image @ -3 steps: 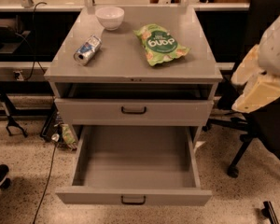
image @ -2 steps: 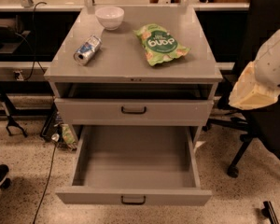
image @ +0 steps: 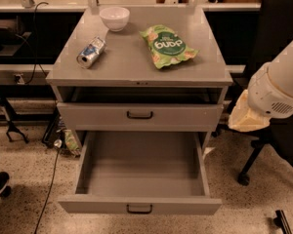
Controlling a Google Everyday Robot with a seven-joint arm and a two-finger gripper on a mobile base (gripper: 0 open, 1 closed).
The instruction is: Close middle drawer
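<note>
The middle drawer (image: pixel 139 204) is pulled far out from the grey cabinet, showing its deep, bare tray and a low front with a small black handle (image: pixel 139 208). Above it, the taller-fronted top drawer (image: pixel 139 116) stands slightly out. The lowest drawer is out of view. My white arm (image: pixel 278 87) comes in from the right edge. Its cream-coloured gripper end (image: pixel 245 117) hangs just right of the cabinet, level with the top drawer's front and above and to the right of the open drawer, touching nothing.
On the cabinet top (image: pixel 132 62) lie a white bowl (image: pixel 114 17), a crushed can (image: pixel 91 52) and a green snack bag (image: pixel 168 46). A black office chair (image: pixel 278 145) stands at the right behind my arm. Cables and a shoe are on the floor at the left.
My arm's gripper end has moved left and down, closer to the cabinet's right side. The drawers and the things on top have not moved.
</note>
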